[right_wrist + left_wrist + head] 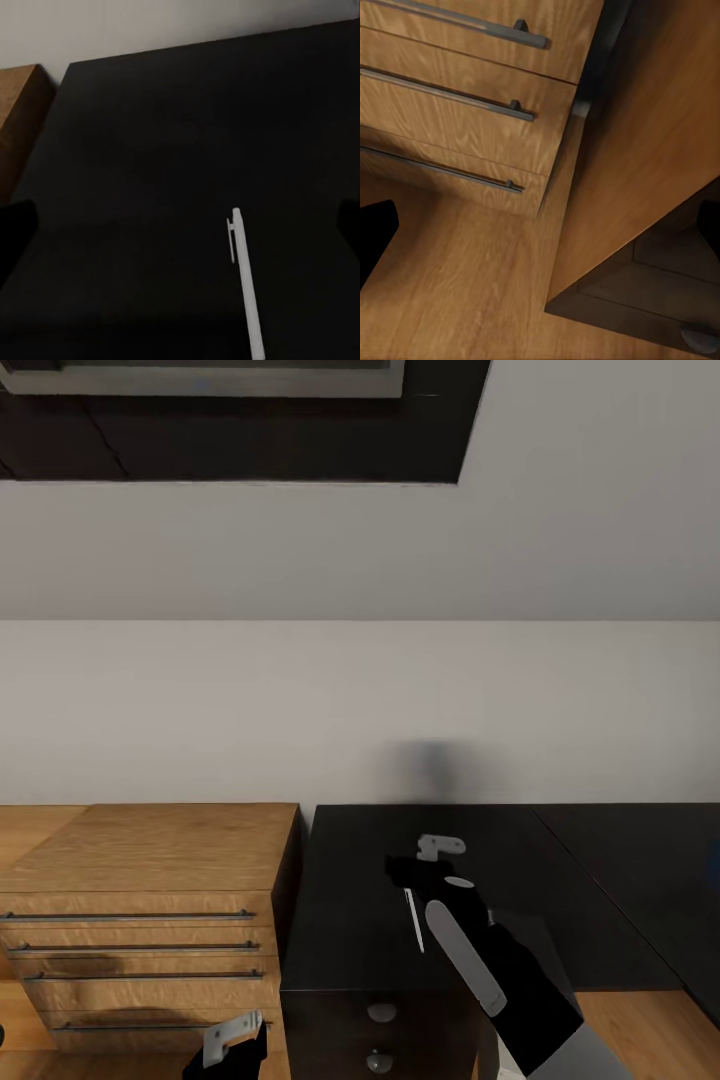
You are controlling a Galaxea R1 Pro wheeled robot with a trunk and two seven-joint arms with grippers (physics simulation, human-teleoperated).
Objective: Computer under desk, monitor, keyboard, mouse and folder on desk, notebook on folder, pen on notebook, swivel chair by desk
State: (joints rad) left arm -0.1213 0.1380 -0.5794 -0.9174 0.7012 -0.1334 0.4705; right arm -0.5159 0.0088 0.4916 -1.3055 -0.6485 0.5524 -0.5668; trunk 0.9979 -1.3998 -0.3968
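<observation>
Right wrist view: gripper [440,847] open over pen [246,281] near desk [340,920] left edge; thin pen may roll when jaws close.

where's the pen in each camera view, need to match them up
Head view: the pen lies on the black desk, low and right of centre, just left of the right arm.
Left wrist view: not in this picture, which looks at the wood cabinet drawers and floor.
Right wrist view: the pen is at lower right, on the desk.
Shared landmark: the wood cabinet beside the desk, seen at the left edge here too.
</observation>
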